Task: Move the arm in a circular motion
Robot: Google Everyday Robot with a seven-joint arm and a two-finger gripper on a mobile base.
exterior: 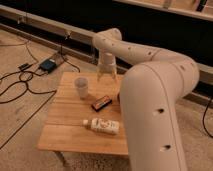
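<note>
The cream-white arm (150,95) fills the right half of the camera view. Its thick near segment rises from the bottom right. A thinner segment with dark holes reaches left to a rounded elbow (107,40). From there the wrist drops to the gripper (106,76), which hangs over the far edge of the wooden table (65,135), a little right of a white cup (81,87). The gripper holds nothing that I can see.
On the table lie a dark brown bar (101,102) and a white bottle on its side (102,126). A blue device (48,65) and black cables (20,90) lie on the floor to the left. A dark wall runs behind the table.
</note>
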